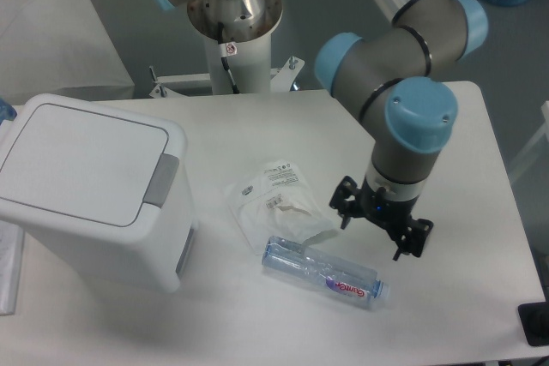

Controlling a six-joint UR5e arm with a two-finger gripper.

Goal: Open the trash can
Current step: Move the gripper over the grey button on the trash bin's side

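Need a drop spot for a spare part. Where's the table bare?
Bare: the far strip behind the trash can and plastic packet, and the front-right corner beyond the gripper. Crowded: mid-table, where the packet, water bottle and gripper cluster.

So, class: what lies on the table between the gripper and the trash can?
In the fixed camera view, a clear plastic packet lies between the gripper and the trash can; a plastic bottle sits just below that line.
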